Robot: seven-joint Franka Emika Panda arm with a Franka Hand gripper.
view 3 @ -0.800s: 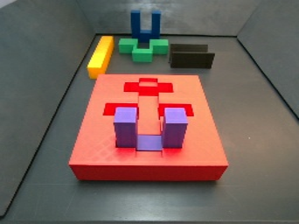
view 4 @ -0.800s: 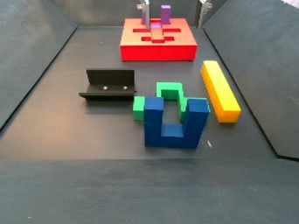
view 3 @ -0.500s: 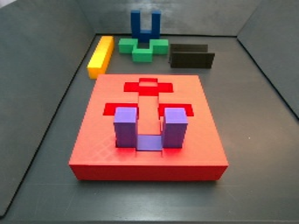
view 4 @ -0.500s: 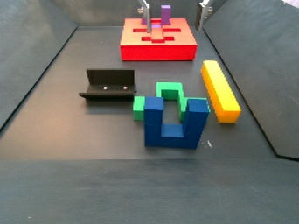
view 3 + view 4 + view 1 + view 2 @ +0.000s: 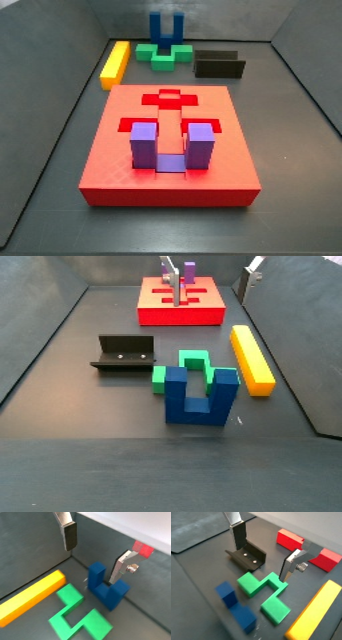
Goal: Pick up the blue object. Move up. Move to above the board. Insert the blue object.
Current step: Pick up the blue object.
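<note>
Nothing is done yet: the blue object [image 5: 199, 397] stands untouched on the dark floor, not touching the green block [image 5: 178, 369] at its 11 o'clock. The claw [image 5: 95, 549] hangs above, jaws wide and empty. Grasp, lift, carry to the board [image 5: 182, 302] and insertion remain.

Green block [image 5: 187, 366] btwn fixture [image 5: 128, 353] & yellow bar [image 5: 251, 357].

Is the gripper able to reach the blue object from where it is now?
Probably yes. The gripper hangs open above the blue object, holding nothing. The prongs point up, uncovered; the green block lies beside it, apart, so the way down looks free.
</note>
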